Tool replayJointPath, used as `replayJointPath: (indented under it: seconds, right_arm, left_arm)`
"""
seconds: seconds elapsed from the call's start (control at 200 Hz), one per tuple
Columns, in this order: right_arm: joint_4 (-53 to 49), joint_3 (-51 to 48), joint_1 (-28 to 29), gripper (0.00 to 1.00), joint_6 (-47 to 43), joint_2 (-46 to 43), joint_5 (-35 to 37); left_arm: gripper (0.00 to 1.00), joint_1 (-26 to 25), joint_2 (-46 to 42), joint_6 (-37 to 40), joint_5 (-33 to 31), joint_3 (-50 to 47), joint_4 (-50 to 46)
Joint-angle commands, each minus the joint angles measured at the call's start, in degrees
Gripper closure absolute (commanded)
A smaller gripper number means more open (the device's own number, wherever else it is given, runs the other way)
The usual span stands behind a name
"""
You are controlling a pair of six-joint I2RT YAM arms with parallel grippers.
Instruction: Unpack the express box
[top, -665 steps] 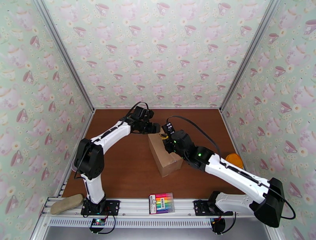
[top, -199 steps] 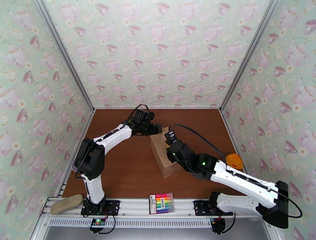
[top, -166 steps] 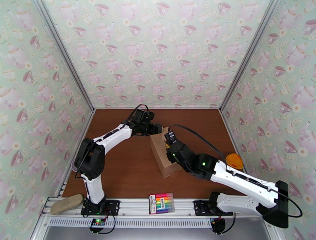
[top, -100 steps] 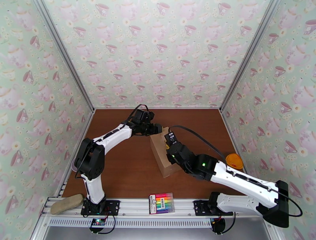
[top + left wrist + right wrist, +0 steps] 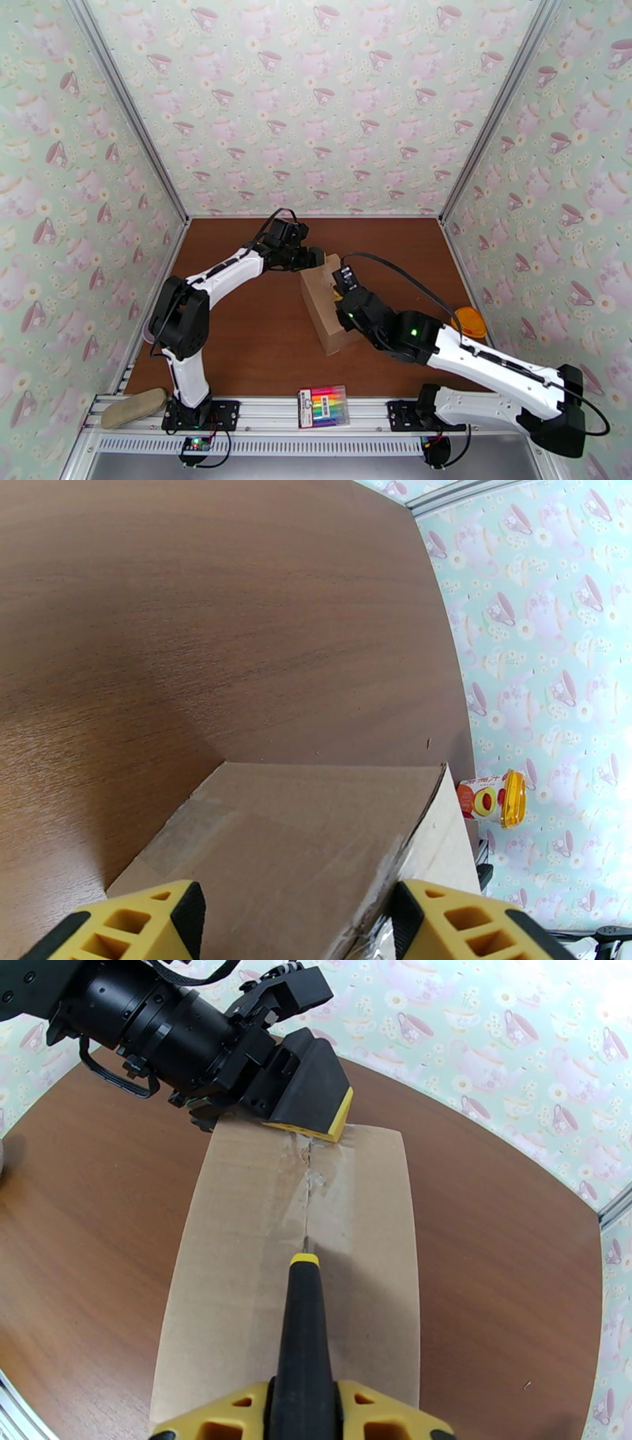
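Note:
The express box [image 5: 322, 309], a plain tan carton, lies in the middle of the brown table with its taped seam [image 5: 306, 1197] facing up. My left gripper [image 5: 314, 259] is open at the box's far end, and its yellow fingertips [image 5: 126, 922] straddle the cardboard [image 5: 300, 835]. My right gripper [image 5: 304, 1414] is shut on a black-handled cutter [image 5: 302, 1331] with a yellow collar. The cutter's blade tip rests on the seam about halfway along the box top [image 5: 237, 1276]. The tape beyond the blade looks torn. In the top view my right gripper [image 5: 346, 304] hovers over the box's near half.
A flat pack of rainbow markers [image 5: 324, 406] lies on the front rail. An orange-lidded cup [image 5: 470, 322] stands upright to the right of the box, also visible as the cup [image 5: 494, 798]. A tan oblong object [image 5: 133, 406] rests at the front left. Patterned walls enclose three sides.
My right arm has drawn back slightly toward the near edge, moving the cutter along the seam. My left gripper and the box have stayed put over the last second.

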Motion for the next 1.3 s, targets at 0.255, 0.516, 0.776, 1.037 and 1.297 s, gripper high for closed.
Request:
replayJointPath:
  seconds: [0.255,0.516,0.776,1.037,1.297]
  right_arm:
    - [-4.70,-1.01,1.19,1.00,3.47,-1.50,-3.85]
    - [-6.65,1.37,1.38,1.00,3.21,-4.12,-3.65]
    - [-7.02,0.86,1.45,1.00,4.26,-4.31,-4.20]
    - [-6.71,-0.12,1.50,1.00,4.40,-4.25,-3.98]
    - [-3.87,-1.95,1.52,1.00,4.67,-2.83,-4.96]
  left_arm:
    - [0.33,2.01,2.47,-0.83,-11.24,-2.76,-4.81]
    - [0.33,2.06,2.14,-1.58,-12.68,-2.77,-4.42]
    - [0.32,2.06,1.25,-2.15,-14.31,-2.58,-3.69]
    - [0.32,2.06,-1.15,-2.97,-17.13,-3.81,-0.83]
    - [0.31,2.02,-8.52,-2.96,-16.84,-6.86,5.15]
